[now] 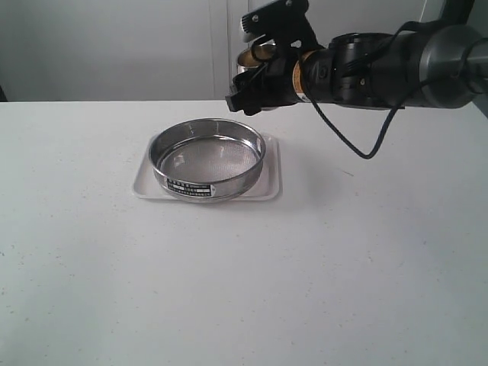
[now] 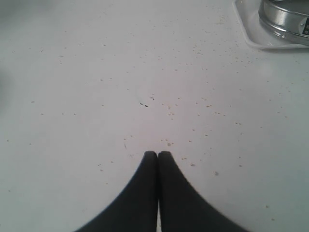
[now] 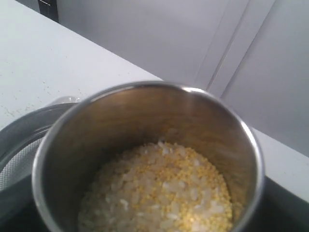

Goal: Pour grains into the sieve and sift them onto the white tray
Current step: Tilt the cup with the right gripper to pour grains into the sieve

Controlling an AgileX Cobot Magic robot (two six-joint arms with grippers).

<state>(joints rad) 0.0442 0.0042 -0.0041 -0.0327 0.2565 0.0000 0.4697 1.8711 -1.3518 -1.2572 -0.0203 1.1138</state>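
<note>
The left gripper (image 2: 158,155) is hovering low over the speckled white table (image 2: 87,87) with its fingers pressed together. At the table's middle, the sieve (image 1: 207,156) is sitting inside the white tray (image 1: 272,183). Farther back, at about one o'clock from the sieve, the right gripper (image 1: 255,72) is clamping a steel cup (image 3: 145,125) carrying the grains (image 3: 159,193), raised clear of the table.

Sieve (image 1: 208,158): one. White tray (image 1: 272,177): one. Steel cup (image 3: 145,116): one, with one lot of grains (image 3: 159,193). Grippers: two, left gripper (image 2: 157,153) and right gripper (image 1: 258,75). Table (image 1: 366,267): one.
</note>
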